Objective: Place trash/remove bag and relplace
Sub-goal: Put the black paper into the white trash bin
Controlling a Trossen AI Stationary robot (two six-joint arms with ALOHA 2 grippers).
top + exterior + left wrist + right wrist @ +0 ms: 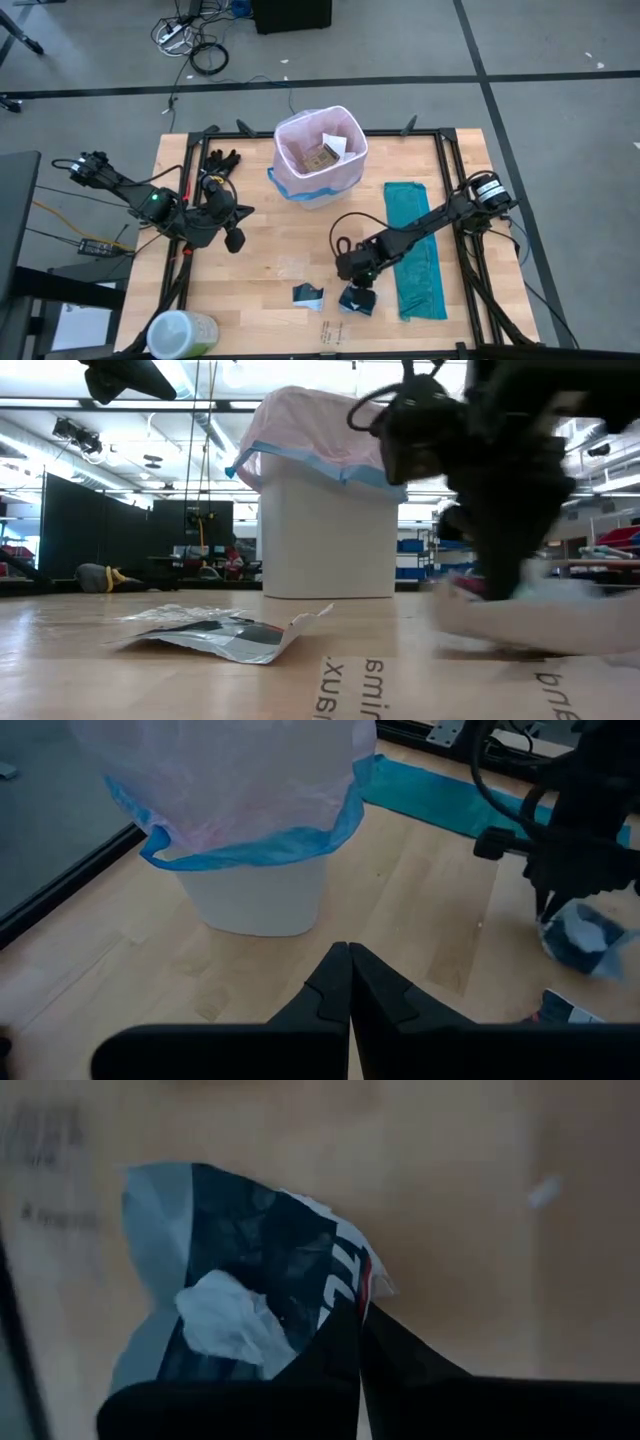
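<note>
A white bin (322,190) stands at the table's far middle. It is lined with the pale pink bag (300,160), whose blue band (250,845) folds over the rim, and paper and cardboard trash (325,152) lie inside. My right gripper (358,285) is at the near middle, pointing down and shut on a crumpled black-and-white packet (358,302). Another black-and-white scrap (308,295) lies flat on the table to its left. My left gripper (235,240) hangs shut left of the bin, touching nothing. My right gripper (358,1308) pinches the packet between its two fingers at a crumpled edge (345,1285) beside the red mark. The fingers come from above, pointing down. The packet (520,615) hangs below them, and its lower part lies on or just above the table; I cannot tell which.
An opaque teal bag (415,255) lies flat along the table's right side, close to the right arm. A black glove (222,160) lies at the far left. A container with a white lid (182,333) stands at the near left corner. Bare wood lies between the arms.
</note>
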